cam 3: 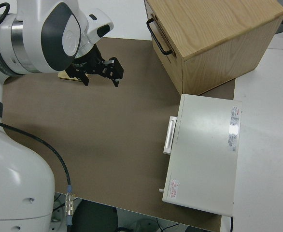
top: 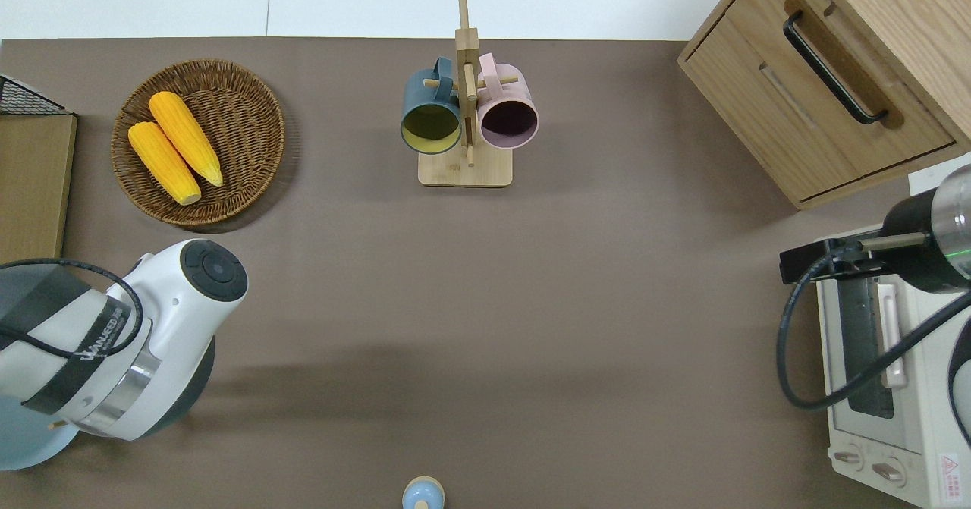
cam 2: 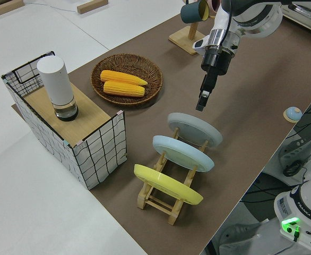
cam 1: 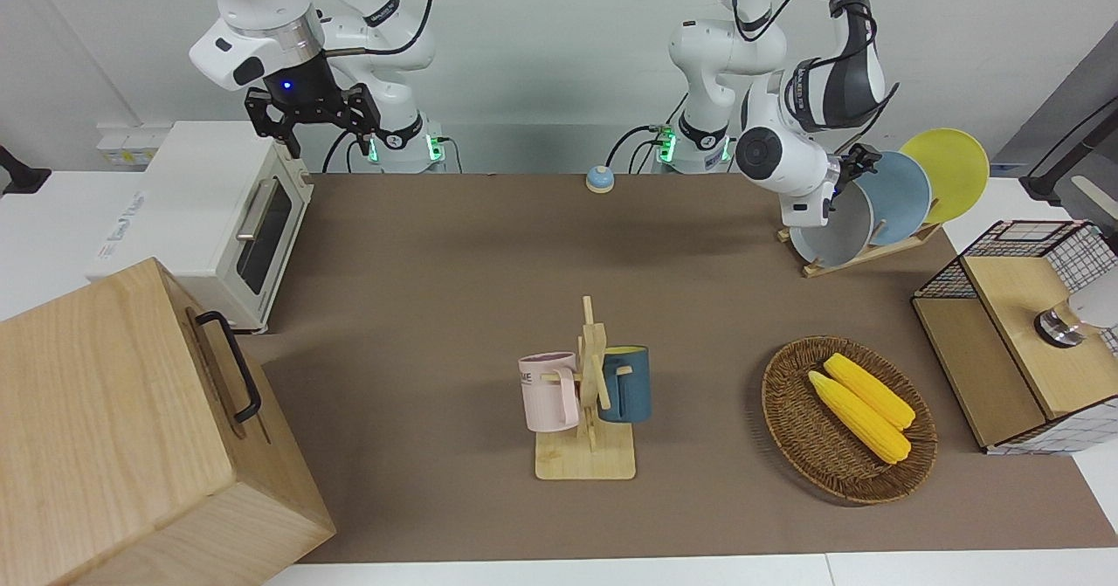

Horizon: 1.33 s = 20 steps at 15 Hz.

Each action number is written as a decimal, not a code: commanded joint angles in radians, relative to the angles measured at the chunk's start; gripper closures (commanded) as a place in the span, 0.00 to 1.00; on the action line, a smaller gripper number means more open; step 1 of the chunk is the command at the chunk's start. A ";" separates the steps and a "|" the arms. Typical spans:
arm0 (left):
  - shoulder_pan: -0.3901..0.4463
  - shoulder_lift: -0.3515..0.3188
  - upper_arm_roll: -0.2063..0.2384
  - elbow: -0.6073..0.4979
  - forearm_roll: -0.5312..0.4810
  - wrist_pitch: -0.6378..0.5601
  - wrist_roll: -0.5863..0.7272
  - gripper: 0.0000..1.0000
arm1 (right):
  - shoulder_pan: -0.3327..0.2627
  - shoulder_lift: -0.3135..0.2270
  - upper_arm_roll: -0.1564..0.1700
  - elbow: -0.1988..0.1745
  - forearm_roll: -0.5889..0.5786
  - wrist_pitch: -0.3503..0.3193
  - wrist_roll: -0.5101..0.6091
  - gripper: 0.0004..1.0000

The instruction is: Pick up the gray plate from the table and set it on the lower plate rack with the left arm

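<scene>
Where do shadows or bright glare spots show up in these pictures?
Overhead view: a broad soft shadow crosses the table near the robots. Front view: the basket casts a soft shadow at its rim. Right side view: a bright glare patch sits on the toaster oven top.

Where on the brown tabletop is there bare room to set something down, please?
The widest bare stretch of the brown table lies between the wooden mug stand and the small blue bell, reaching toward the white toaster oven. It is crowded at the left arm's end: wicker corn basket, wooden plate rack with three plates, wire-sided box.
</scene>
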 commanded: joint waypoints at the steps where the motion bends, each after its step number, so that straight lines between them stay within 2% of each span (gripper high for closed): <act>1: 0.001 0.008 0.010 0.120 -0.129 0.002 0.056 0.00 | -0.007 -0.002 0.005 0.006 0.007 -0.014 0.000 0.01; 5: 0.004 0.023 0.029 0.247 -0.265 0.002 0.164 0.00 | -0.007 -0.002 0.005 0.006 0.007 -0.013 0.000 0.01; 9: 0.004 0.023 0.036 0.310 -0.383 0.004 0.260 0.00 | -0.007 -0.002 0.007 0.006 0.007 -0.014 0.000 0.01; 14: 0.008 0.018 0.039 0.389 -0.604 0.004 0.488 0.01 | -0.007 -0.002 0.007 0.006 0.007 -0.014 -0.001 0.01; 18: 0.053 0.015 0.041 0.452 -0.770 0.007 0.695 0.01 | -0.007 -0.002 0.007 0.006 0.007 -0.014 0.000 0.01; 20: 0.079 0.012 0.039 0.475 -0.819 0.012 0.796 0.01 | -0.007 -0.002 0.007 0.006 0.007 -0.014 0.000 0.01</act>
